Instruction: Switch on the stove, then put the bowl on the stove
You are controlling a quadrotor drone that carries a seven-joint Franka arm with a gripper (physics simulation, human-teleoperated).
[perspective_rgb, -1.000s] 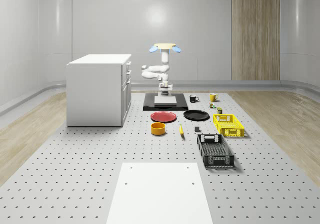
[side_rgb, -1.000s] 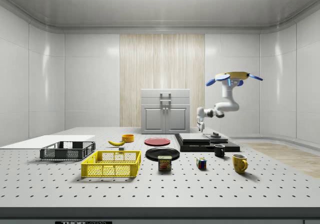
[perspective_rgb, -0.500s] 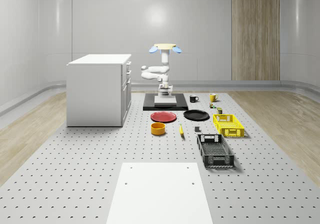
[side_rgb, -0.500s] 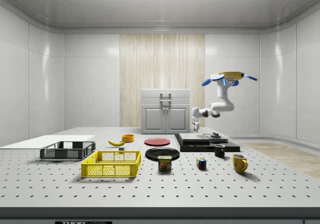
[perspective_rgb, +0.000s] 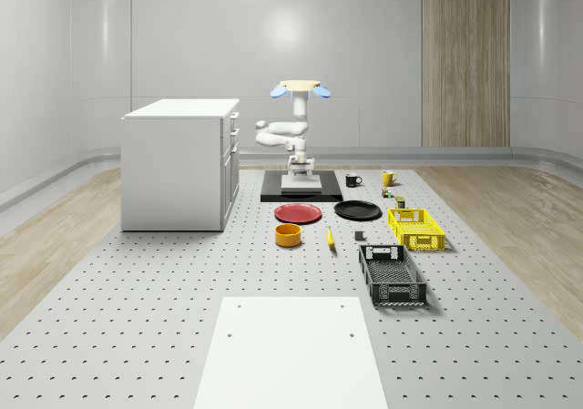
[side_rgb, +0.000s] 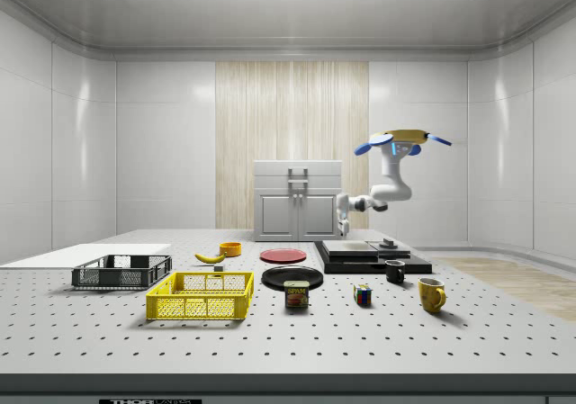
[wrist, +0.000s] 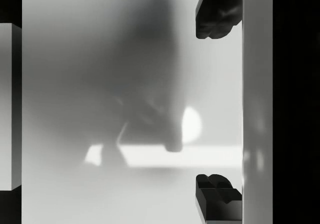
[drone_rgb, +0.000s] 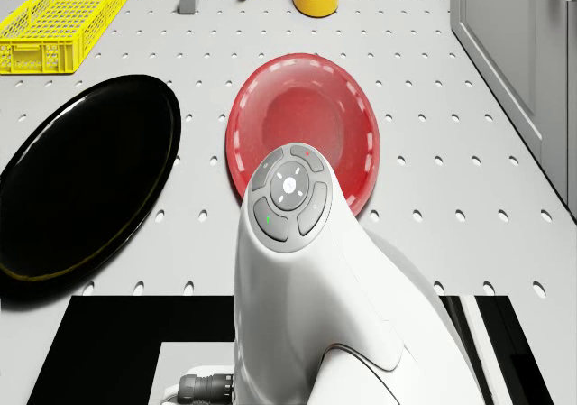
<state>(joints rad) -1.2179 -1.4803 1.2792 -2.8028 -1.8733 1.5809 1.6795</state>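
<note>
**A:** What is hard to see?

**B:** In the drone view the smooth white arm (drone_rgb: pixel 315 306) covers most of the black stove (drone_rgb: pixel 99 351). In the wrist view the gripper (wrist: pixel 218 107) hangs spread wide over the stove's pale, glossy plate (wrist: pixel 100 59), holding nothing; two dark fingertips (wrist: pixel 216 19) frame blurred reflections.

**A:** And the drone and the bowl?

**B:** The drone (side_rgb: pixel 400 139) hovers above the stove's far end. The round yellow bowl (perspective_rgb: pixel 288 235) sits on the perforated table (perspective_rgb: pixel 137 281), near of the flat red plate (perspective_rgb: pixel 299 213).
</note>
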